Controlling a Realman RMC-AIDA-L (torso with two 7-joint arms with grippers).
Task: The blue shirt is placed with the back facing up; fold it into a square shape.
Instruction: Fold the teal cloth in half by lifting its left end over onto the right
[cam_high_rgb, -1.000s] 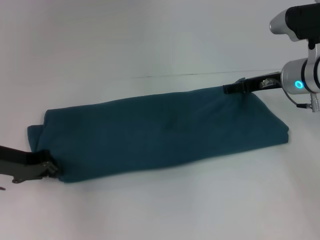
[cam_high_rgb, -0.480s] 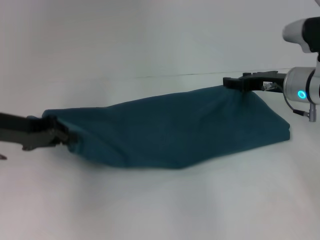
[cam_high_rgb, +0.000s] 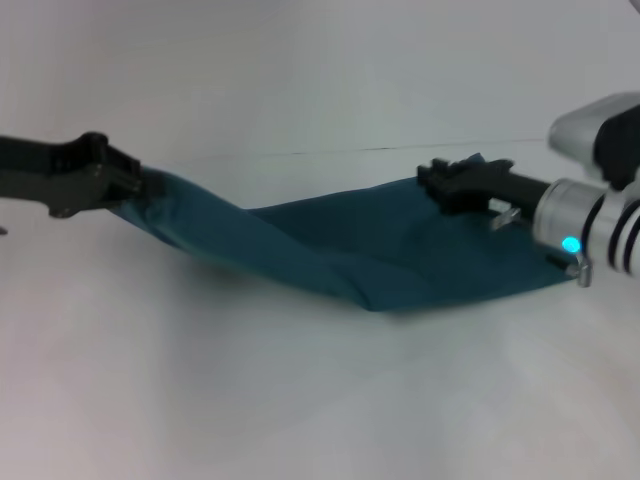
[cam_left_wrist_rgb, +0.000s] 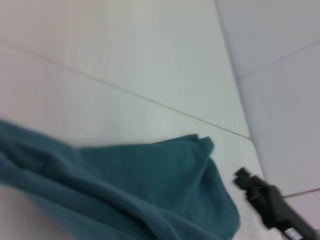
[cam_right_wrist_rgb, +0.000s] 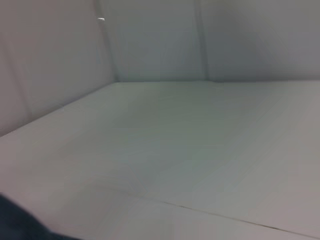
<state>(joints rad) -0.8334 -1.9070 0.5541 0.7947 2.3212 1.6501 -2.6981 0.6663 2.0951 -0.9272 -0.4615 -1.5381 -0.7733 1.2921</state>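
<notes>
While the large dark teal-blue cotton shirt (cam_high_rgb: 380, 255) is already narrowed to a long folded band, it lies only partly on the white counter (cam_high_rgb: 300, 400): its right portion rests flat, and its left end is raised off the surface, so the cloth sags in a slack curve down to where it touches the counter near the middle. The left claw (cam_high_rgb: 125, 182) is at the far left, up above the counter, pinched closed on the lifted left end of the shirt. The right claw (cam_high_rgb: 450, 182) sits at the back edge of the shirt's right end, low and close to the counter; it looks partly open and still closing, not yet clamped on that back corner, though the fingers merge with the dark cloth in the head view, so I say this with some reserve. In the left wrist view the right claw (cam_left_wrist_rgb: 260, 192) appears just beside the rounded end of the shirt (cam_left_wrist_rgb: 150, 190).

This cloth reads as soft and limp, light for its size, with no stiffness of its own; it drapes and creases wherever it is unsupported. Several layers are stacked, so a hold near a corner should take in every layer, or the lower ones may slide out and spoil the edge. Corners and short-end hems are the sensible grips for carrying one end over the other into a square.
</notes>
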